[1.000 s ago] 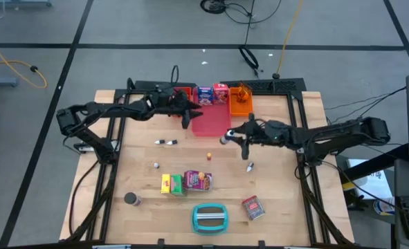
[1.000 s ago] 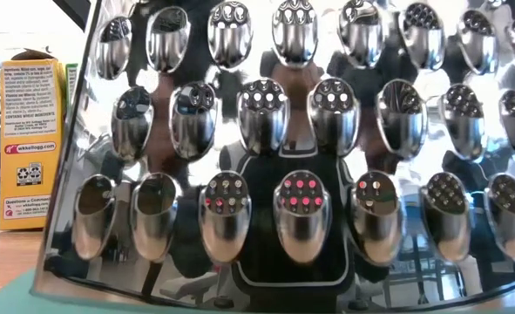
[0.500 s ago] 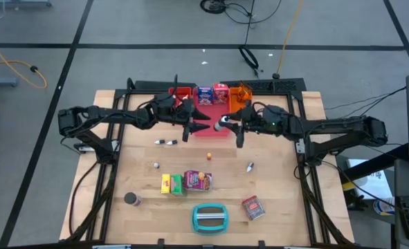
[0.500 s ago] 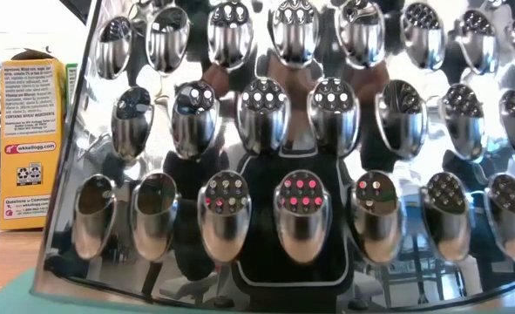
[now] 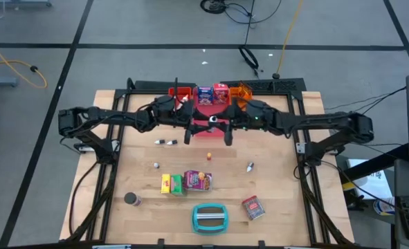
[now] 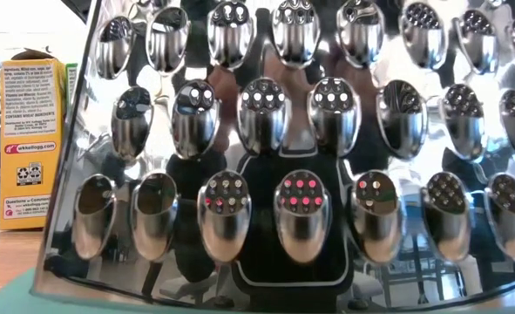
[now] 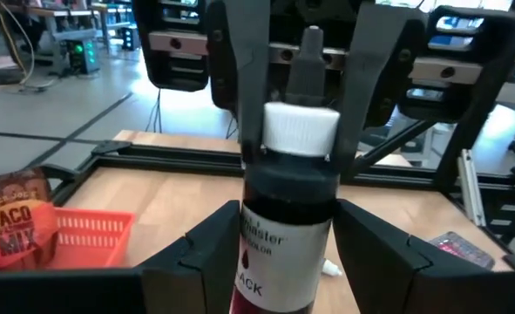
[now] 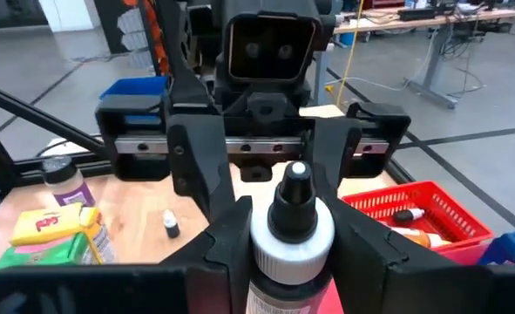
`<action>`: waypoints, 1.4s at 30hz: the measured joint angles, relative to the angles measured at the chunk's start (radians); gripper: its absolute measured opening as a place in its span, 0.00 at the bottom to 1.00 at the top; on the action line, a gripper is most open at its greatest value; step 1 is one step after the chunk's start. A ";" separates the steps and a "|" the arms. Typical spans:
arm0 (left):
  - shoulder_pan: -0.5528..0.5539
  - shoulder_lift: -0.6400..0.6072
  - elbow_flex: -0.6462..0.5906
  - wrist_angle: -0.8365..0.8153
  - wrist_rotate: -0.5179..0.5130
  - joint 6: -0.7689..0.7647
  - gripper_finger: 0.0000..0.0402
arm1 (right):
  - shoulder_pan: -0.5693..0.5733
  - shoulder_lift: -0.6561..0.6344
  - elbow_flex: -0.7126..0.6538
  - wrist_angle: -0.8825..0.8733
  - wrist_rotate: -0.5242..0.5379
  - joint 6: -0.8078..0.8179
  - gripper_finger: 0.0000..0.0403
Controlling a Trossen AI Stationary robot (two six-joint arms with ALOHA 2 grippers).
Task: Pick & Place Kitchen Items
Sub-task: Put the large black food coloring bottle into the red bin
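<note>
A small dark bottle [image 5: 210,123] with a white cap, a dark nozzle and a label reading BLACK [image 7: 287,253] stands upright between both grippers, above the pink tray [image 5: 205,115]. My left gripper [image 5: 203,125] reaches in from the table's left and my right gripper [image 5: 217,124] from the right; only the right is shut on the bottle. The other kitchen items lie on the table: a yellow box [image 5: 166,183], a green box [image 5: 177,184], a purple packet [image 5: 198,180], a dark can [image 5: 131,199] and a red packet [image 5: 252,207]. Tiny bottles [image 5: 166,142] lie mid-table. My left gripper [image 7: 287,240] holds its two fingers open around the bottle's dark body [image 7: 266,253], below the cap. It comes level from the table's left. The bottle is upright and lifted clear. My right gripper [image 8: 292,235] pinches the bottle's white cap [image 8: 270,234] between its two fingers, level from the table's right, above the left gripper's fingers.
Red tray [image 5: 180,93] and orange tray [image 5: 241,95] sit at the far edge, with a blue-white box [image 5: 205,95] and a red-white box [image 5: 221,93] between them. The teal-and-grey oblong object [image 5: 210,217] lies near the near edge. Its shiny holed face [image 6: 283,174] fills the low view.
My right gripper has carried the bottle toward the table's left and far edge, from beside the pink tray to my left gripper above it. My left gripper has shifted slightly toward the near edge, and the two now meet at the bottle.
</note>
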 joint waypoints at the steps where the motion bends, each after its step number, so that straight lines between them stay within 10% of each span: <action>1: -0.001 0.000 0.000 0.001 -0.002 0.003 0.45 | -0.002 0.009 0.014 -0.005 -0.003 0.000 0.27; 13: -0.007 -0.002 0.001 0.005 -0.021 -0.007 0.37 | -0.010 0.029 0.063 -0.039 -0.023 -0.017 0.27; 30: -0.023 0.001 0.001 0.031 -0.122 -0.003 0.55 | -0.010 0.027 0.067 -0.007 -0.024 -0.025 0.27; 42: -0.037 0.001 0.001 0.056 -0.128 0.033 0.20 | -0.009 0.027 0.066 -0.017 -0.024 -0.025 0.27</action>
